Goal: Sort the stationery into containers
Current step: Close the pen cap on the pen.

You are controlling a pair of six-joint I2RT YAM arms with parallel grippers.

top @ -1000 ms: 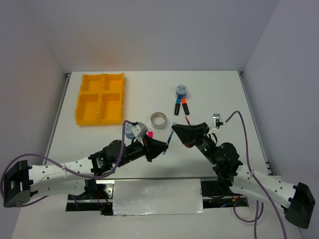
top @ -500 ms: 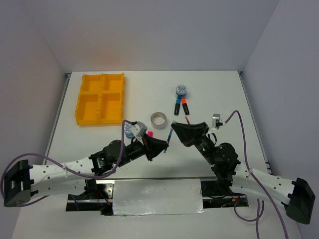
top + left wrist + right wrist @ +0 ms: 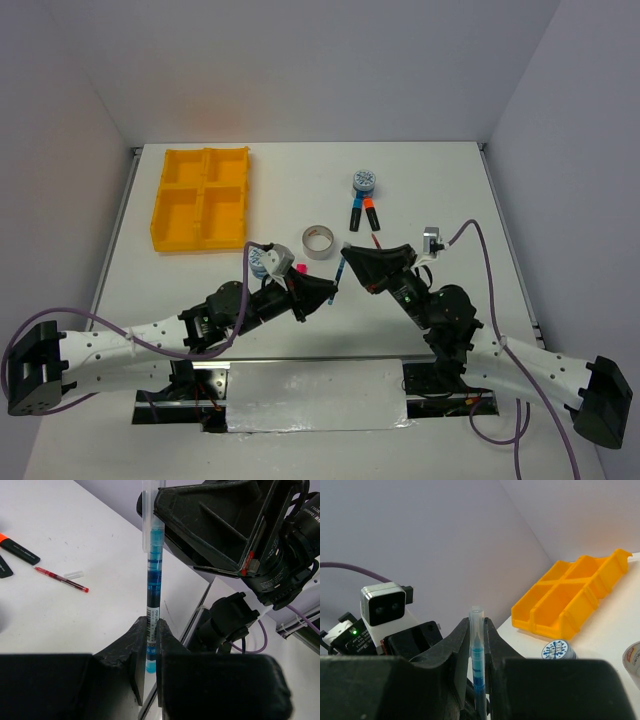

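Observation:
A thin teal pen (image 3: 340, 272) hangs above the table between both grippers. My left gripper (image 3: 326, 290) is shut on its lower barrel (image 3: 152, 580). My right gripper (image 3: 348, 258) is shut on its clear capped end (image 3: 478, 650). The yellow four-compartment tray (image 3: 203, 186) stands at the far left and shows in the right wrist view (image 3: 570, 600). A silver-grey tape ring (image 3: 319, 241), a small jar with a patterned lid, blue-capped (image 3: 355, 213) and orange-capped (image 3: 369, 212) highlighters and a red pen (image 3: 376, 240) lie on the table.
A second small jar with a patterned lid and a pink highlighter cap (image 3: 299, 268) lie beside the left arm. The red pen (image 3: 61, 579) and orange highlighter (image 3: 20, 550) show in the left wrist view. The metal rail runs along the near table edge.
The right arm has shifted slightly to the left. The teal pen stays held between both grippers in nearly the same place.

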